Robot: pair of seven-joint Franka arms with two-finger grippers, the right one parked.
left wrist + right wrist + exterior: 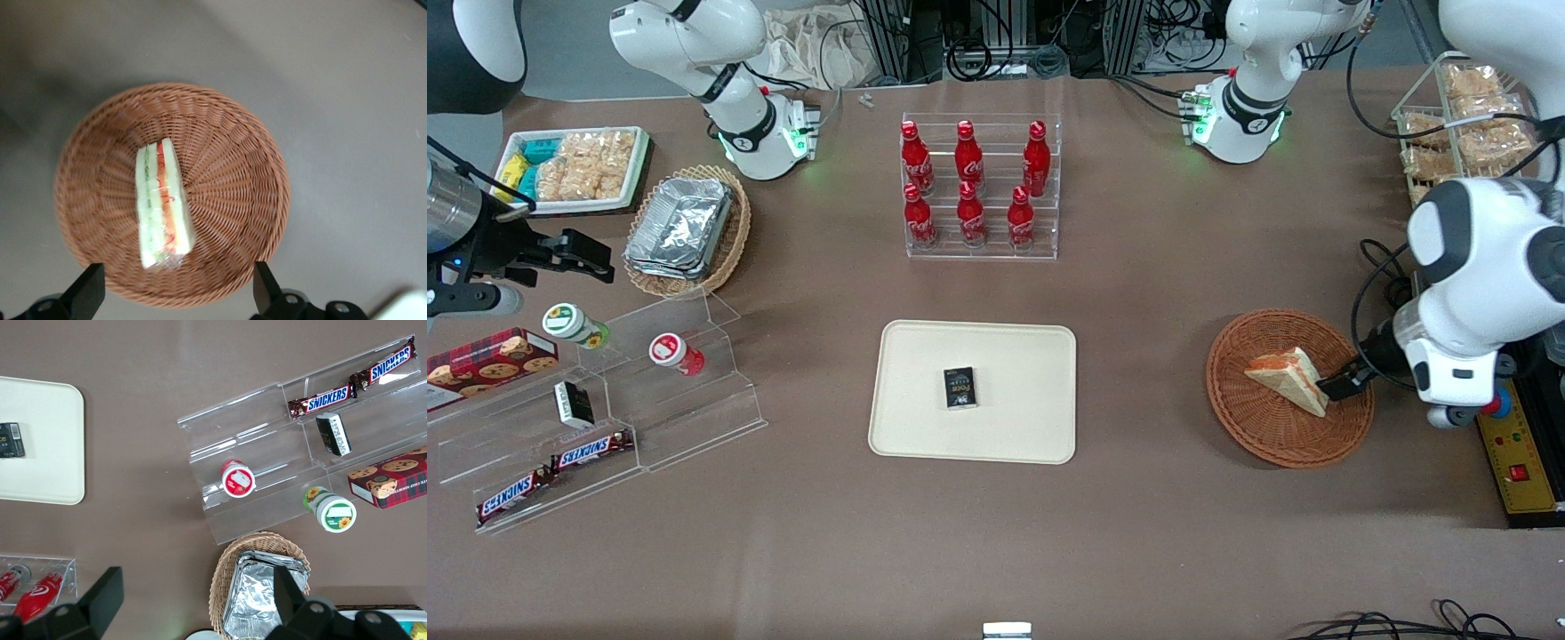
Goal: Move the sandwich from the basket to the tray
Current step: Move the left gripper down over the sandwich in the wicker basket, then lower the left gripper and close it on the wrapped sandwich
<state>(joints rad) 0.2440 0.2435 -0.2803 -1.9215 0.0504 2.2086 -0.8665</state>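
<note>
- Sandwich (162,203): small triangular wedge of pale white bread, in clear wrap; green and orange-red filling layers visible along the cut edge.
- Position: lying inside the round, shallow, reddish-brown woven wicker basket (1267,436), near the centre. Not yet lifted.
- Basket location: toward the working arm's end of the brown table, well apart from the destination.
- Left gripper (175,293): hovering above the basket rim, just beside the wedge, fingers (265,285) spread wide with nothing between them. Spacing judged wide enough to straddle the wedge across its bread faces.
- Destination: flat cream-beige rectangular plastic tray (925,427) with rounded corners, near the table centre; small dark packet (959,388) resting on it.
- Bare tray surface around the packet judged sufficient for placement.
</note>
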